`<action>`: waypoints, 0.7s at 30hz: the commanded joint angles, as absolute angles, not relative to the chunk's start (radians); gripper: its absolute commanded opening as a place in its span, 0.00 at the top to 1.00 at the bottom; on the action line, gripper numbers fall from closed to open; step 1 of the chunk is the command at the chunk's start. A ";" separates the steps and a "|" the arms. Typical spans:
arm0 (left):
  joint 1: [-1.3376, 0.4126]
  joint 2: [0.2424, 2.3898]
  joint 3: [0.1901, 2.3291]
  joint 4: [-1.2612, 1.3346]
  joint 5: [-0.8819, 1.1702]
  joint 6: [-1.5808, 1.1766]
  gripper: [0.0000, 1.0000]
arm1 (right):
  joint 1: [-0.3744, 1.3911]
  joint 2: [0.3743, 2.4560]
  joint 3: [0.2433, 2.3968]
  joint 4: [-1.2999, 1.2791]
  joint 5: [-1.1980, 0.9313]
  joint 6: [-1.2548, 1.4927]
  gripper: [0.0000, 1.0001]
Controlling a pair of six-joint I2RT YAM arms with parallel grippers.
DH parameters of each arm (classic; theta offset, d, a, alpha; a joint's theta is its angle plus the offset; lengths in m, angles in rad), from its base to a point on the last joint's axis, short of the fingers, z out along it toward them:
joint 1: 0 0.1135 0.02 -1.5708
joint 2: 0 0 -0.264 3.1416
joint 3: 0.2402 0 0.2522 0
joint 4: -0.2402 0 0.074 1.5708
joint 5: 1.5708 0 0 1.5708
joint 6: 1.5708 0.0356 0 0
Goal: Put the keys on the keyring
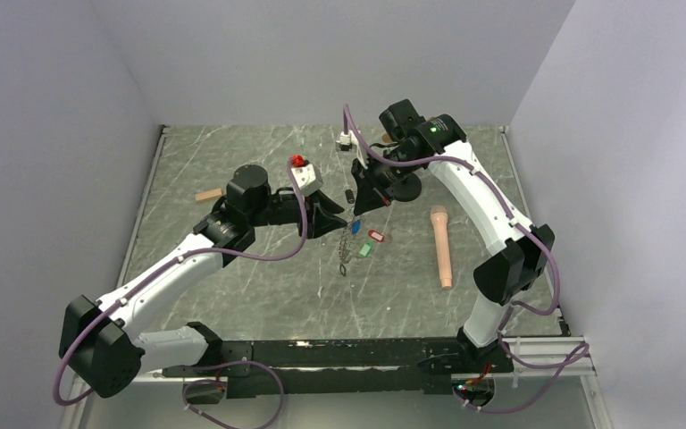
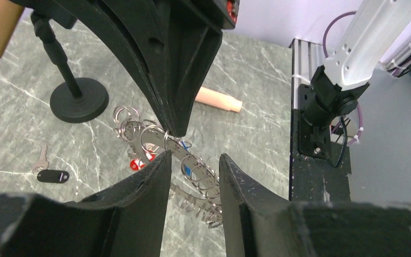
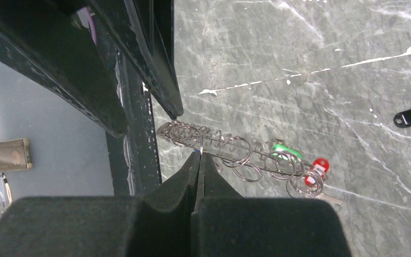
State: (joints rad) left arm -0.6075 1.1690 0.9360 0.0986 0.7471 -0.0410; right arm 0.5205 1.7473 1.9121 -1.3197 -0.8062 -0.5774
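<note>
Keyring (image 1: 348, 246) one, four keys (image 1: 375, 236) beside, right gripper (image 3: 198, 155) pinching it, left gripper (image 2: 195, 158) parted

Left hand (image 2: 195, 157) parted astride the keyring (image 2: 199, 174), which the right hand (image 2: 174, 128) seemingly pinches from above

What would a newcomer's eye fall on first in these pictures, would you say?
The right gripper, fingers pinched shut on a link of the keyring, meets the open left gripper, which straddles the same chain. Beside the chain glow the red-tagged key and green-tagged key; a beige cylinder lies apart, on the right gripper's side.
</note>
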 commanded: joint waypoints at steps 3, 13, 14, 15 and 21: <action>-0.642 1.190 0.962 0.076 0.648 0.032 0.57 | 0.521 1.757 1.970 -1.367 -0.808 -0.592 1.00; -0.643 1.210 0.947 0.126 0.626 0.008 0.58 | 0.520 1.745 1.934 -1.356 -0.827 -0.612 1.00; -0.642 1.211 0.941 0.139 0.632 0.007 0.58 | 0.519 1.742 1.926 -1.354 -0.831 -0.618 1.00; -0.641 1.216 0.938 0.150 0.639 -0.021 0.59 | 0.520 1.740 1.922 -1.357 -0.832 -0.626 1.00; -0.641 1.259 0.951 0.179 0.689 -0.061 0.65 | 0.521 1.752 1.915 -1.389 -0.824 -0.674 1.00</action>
